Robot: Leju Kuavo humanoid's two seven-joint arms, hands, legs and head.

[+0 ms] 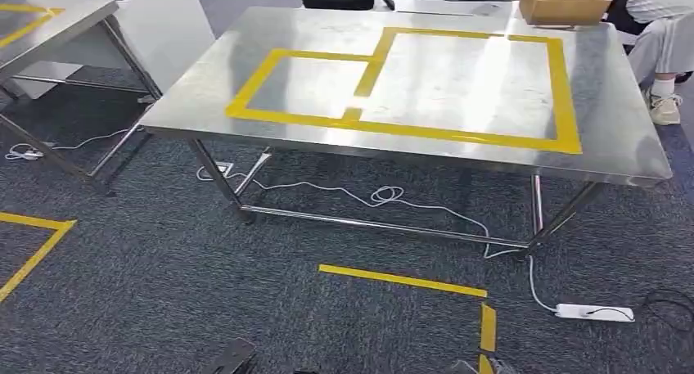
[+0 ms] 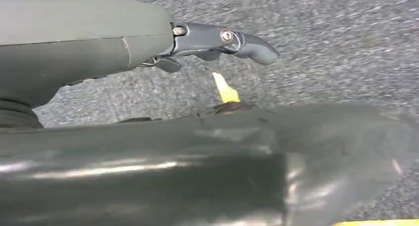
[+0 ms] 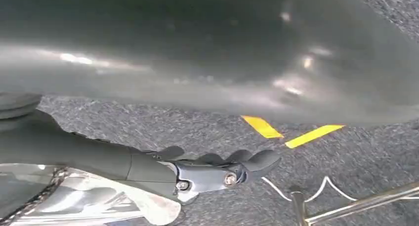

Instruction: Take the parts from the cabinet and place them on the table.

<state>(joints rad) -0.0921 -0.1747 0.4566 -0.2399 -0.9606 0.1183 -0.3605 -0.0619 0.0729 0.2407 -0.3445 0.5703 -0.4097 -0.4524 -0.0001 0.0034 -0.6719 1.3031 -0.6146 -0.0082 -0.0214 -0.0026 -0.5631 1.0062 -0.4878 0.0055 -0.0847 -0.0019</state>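
steel table with yellow tape rectangles on top, above grey carpet

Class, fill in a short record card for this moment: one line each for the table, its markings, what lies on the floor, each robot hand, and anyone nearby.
table: steel table, top bare, no parts on it yet
markings: yellow tape outlines forming two joined rectangles
floor: grey carpet, white cable, power strip, yellow floor tape
left hand: hanging over the carpet, holding nothing
right hand: holding a shiny, silvery part
nearby: a seated person at the far right
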